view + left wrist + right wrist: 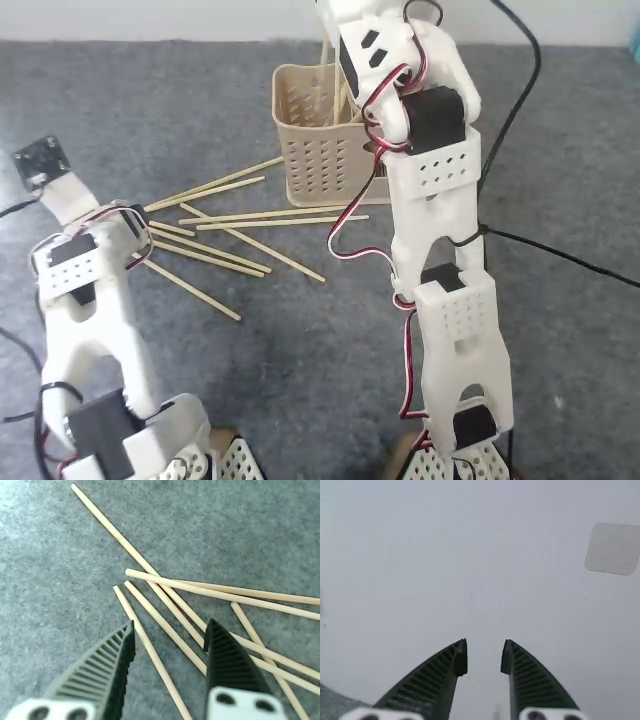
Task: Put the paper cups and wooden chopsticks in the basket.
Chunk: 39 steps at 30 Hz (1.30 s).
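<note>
Wooden chopsticks (225, 594), slim and pale, lie strewn over a mottled grey table (50, 555).

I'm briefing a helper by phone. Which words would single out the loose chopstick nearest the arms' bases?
Start at the beige basket on the grey table. From it loose sticks scatter toward the left arm. The chopstick wanted is the one closest to the arms' bases, slanting alone, crossed by none.
</note>
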### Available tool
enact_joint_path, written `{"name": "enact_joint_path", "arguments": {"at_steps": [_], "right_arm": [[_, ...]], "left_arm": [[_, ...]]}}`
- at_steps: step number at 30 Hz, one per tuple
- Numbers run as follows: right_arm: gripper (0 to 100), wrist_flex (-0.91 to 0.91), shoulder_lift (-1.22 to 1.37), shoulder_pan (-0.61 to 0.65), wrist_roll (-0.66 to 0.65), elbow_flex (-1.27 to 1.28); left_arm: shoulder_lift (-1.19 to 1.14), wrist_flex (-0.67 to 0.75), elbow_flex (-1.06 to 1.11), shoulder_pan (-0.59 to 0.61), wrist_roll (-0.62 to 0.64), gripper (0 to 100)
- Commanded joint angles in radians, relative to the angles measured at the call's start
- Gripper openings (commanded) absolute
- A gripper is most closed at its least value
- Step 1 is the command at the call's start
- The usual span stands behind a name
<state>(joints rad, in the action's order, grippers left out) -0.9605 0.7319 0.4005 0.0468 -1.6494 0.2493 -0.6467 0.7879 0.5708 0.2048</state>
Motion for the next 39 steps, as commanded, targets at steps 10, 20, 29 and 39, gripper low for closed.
{"name": "enact_joint_path", "arguments": {"at_steps": [10, 20, 29, 39], "right_arm": [[0.6, -0.358, -0.282, 0.056, -0.015, -0.029], [0.6, -0.825, -0.521, 0.073, 0.000, -0.026], [0.6, -0.839, -0.926, -0.013, 0.060, 0.535], [0.6, -0.831, -1.337, -0.013, 0.043, 1.079]], "left_arm": [[0.014, 0.015, -0.004, 0.005, 0.012, 22], [0.014, -0.106, -0.056, 0.048, 0.012, 22], [0.003, -0.147, -0.111, 0.038, 0.106, 22], [-0.009, -0.169, -0.166, -0.068, 0.130, 22]]}}
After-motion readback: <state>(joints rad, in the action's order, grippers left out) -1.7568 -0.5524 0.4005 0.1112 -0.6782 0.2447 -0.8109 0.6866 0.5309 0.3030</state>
